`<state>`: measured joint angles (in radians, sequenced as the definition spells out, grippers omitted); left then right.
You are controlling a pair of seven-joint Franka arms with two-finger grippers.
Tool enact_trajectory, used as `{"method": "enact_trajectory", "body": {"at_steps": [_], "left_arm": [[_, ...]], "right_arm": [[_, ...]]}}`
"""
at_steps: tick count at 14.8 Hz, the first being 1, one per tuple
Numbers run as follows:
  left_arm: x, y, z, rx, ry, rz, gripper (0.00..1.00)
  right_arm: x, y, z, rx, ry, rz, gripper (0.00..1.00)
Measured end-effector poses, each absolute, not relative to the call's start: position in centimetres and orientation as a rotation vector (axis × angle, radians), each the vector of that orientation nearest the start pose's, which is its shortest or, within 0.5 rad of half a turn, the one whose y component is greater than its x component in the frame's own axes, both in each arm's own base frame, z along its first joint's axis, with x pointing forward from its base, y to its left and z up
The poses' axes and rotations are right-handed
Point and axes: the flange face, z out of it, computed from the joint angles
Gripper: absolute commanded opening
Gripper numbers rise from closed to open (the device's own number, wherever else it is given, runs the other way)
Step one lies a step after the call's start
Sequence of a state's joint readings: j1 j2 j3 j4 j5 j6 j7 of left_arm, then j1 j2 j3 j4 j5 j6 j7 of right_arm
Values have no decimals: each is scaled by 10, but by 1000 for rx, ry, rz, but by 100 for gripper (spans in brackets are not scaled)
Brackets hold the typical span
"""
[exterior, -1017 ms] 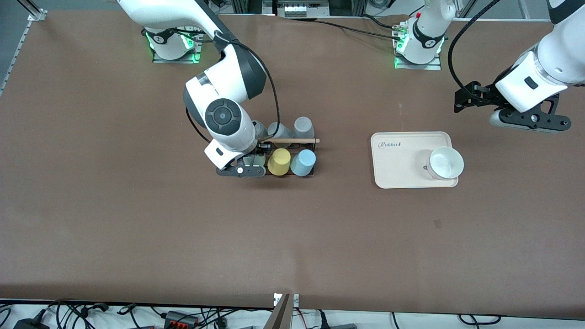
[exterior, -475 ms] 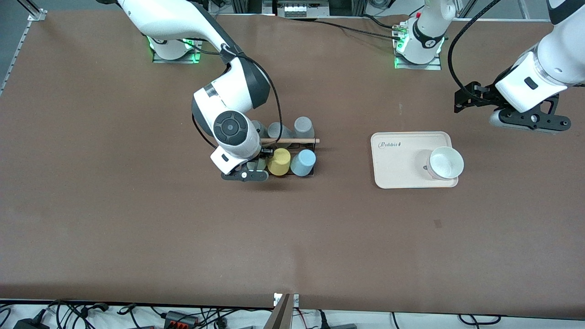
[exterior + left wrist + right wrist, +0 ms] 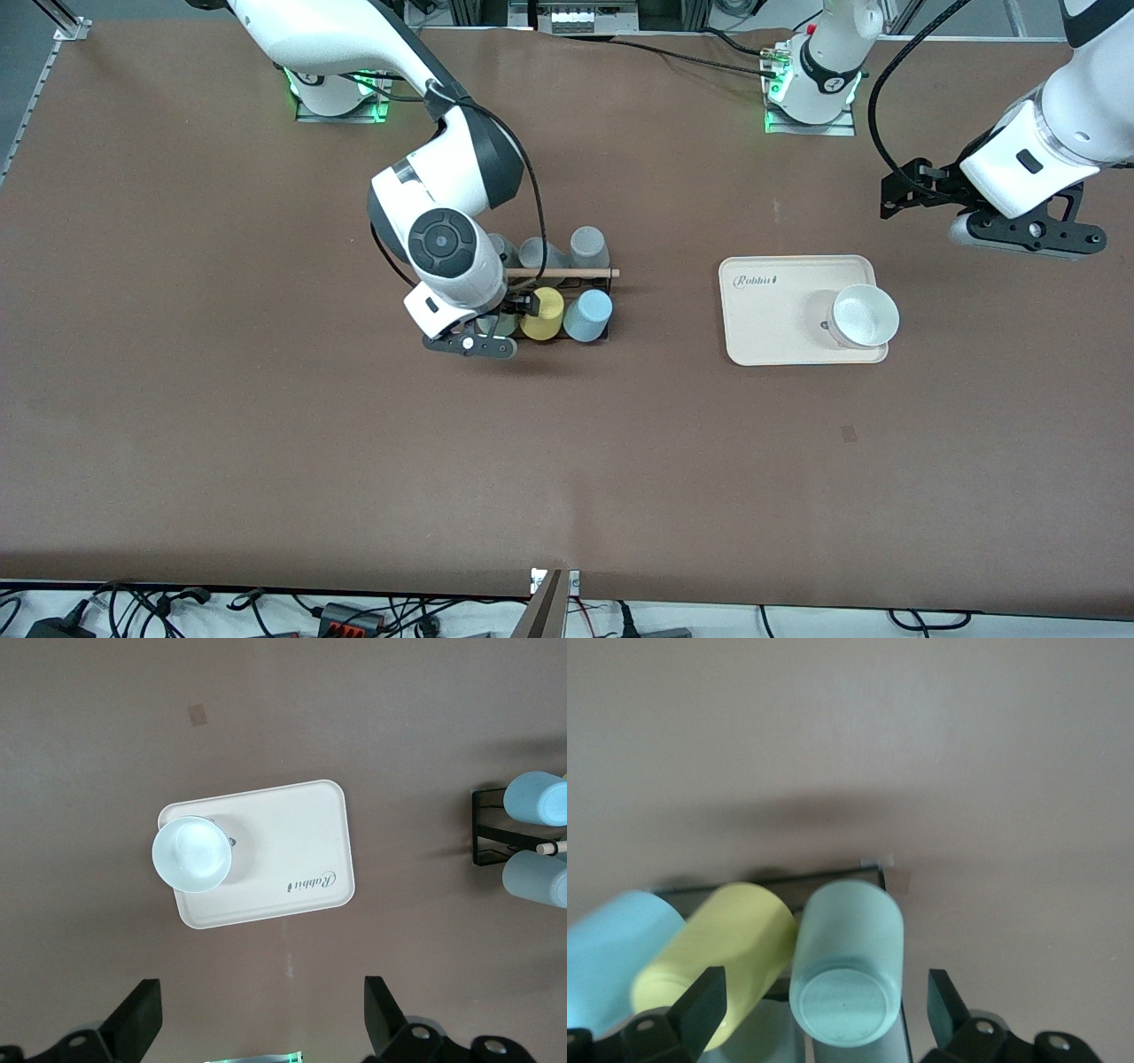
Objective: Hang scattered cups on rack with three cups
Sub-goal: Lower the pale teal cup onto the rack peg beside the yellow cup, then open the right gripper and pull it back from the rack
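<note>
mint cup [image 3: 847,976] sits on the rack [image 3: 592,285], upside down on a peg at the right arm's end of the row nearer the front camera, touching the yellow cup [image 3: 541,314] beside it. blue cup [image 3: 587,315] is next after the yellow, same row, toward the left arm's end. three grey cups [image 3: 588,245] fill the row farther from the camera, under the wooden rod [image 3: 567,273]. i see my right gripper [image 3: 824,1014] right over the mint cup, fingers [image 3: 702,1003] spread wide either side of it, not touching it. left gripper [image 3: 264,1019] hangs over bare table near the left arm's end, fingers spread, holding nothing, waiting. cream tray [image 3: 771,310] with a white bowl [image 3: 864,315] lies between rack and that gripper.
</note>
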<state>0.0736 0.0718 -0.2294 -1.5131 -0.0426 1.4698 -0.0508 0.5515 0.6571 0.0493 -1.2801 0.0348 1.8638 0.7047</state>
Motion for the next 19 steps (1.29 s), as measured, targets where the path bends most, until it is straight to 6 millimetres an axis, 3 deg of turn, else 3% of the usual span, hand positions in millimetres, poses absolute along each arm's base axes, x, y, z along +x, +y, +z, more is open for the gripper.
{"method": "enact_trajectory", "body": {"at_steps": [3,6,10,15,19], "left_arm": [[558,-88,604,-3178,170,190,100],[558,-88,604,-3178,171,190,100],[558,-88,604,-3178,170,190,100],[558,-87,604,-3178,170,190,100],[558,-87,604,-3178,169,190,100]], "right_arm": [[624,370,418,-3124,267,2,100],[641,306,473,-3118,359,-51,100],[656,217,511,-3131,379,-17,100],[659,136,553,-3127,332,-59,100],[659,31,586,-3142,161,-116,100]]}}
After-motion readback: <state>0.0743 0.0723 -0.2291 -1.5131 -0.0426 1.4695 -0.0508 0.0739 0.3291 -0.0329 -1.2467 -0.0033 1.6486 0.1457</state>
